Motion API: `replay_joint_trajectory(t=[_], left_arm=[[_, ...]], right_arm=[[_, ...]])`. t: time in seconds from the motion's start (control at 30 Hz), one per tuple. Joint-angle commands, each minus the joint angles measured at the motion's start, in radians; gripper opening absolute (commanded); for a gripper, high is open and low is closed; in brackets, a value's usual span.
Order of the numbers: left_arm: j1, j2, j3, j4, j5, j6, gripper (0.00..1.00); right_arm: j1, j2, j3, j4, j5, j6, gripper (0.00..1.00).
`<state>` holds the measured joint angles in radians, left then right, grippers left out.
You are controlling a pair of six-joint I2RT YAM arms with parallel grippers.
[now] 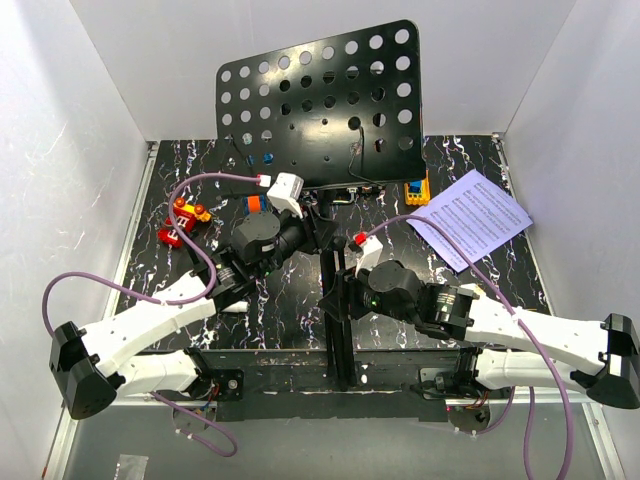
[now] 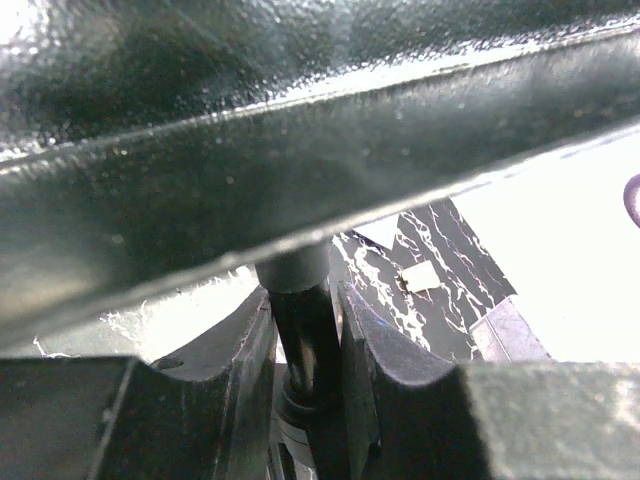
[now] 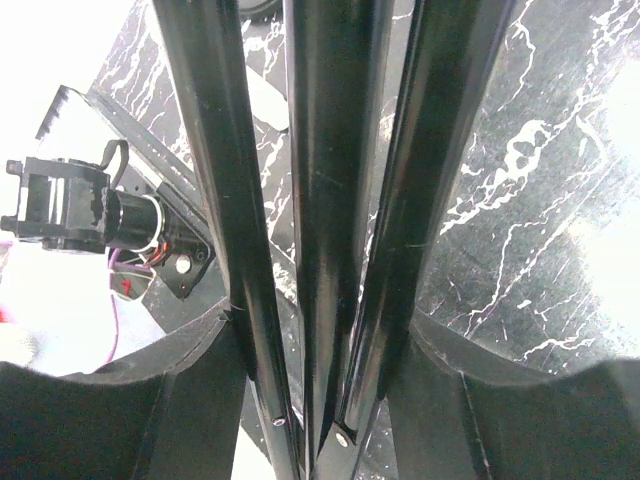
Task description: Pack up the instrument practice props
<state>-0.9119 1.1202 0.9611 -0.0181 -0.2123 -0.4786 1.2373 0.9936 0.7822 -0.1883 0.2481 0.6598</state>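
Music stand [image 1: 320, 165] held up over the table | table [image 1: 500, 285] showing black marbling, white walls [image 1: 60, 120] enclosing it | left gripper [image 2: 302, 345] pinching pole [image 2: 298, 290] | right gripper [image 3: 320, 330] clamping folded legs [image 3: 215, 200] | sheet music [image 1: 470, 218] lying flat, right side

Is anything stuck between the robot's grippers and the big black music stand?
Nothing visible. The left gripper has its jaws around the music stand pole, just under the desk. The right gripper has its jaws around the folded legs lower down.
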Motion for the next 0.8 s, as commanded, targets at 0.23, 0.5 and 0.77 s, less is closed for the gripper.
replay_joint_trajectory(t=[0.23, 0.5, 0.77], left_arm=[[0.001, 0.026, -0.087, 0.05, -0.081, 0.037, 0.0], [-0.001, 0.079, -0.128, 0.084, -0.078, 0.043, 0.0], [-0.001, 0.202, -0.108, 0.127, -0.099, 0.093, 0.0]], right_arm=[[0.022, -0.058, 0.074, 0.19, -0.136, 0.104, 0.01], [-0.05, -0.04, -0.041, 0.273, -0.184, 0.135, 0.01], [-0.125, 0.019, -0.089, 0.349, -0.269, 0.161, 0.01]])
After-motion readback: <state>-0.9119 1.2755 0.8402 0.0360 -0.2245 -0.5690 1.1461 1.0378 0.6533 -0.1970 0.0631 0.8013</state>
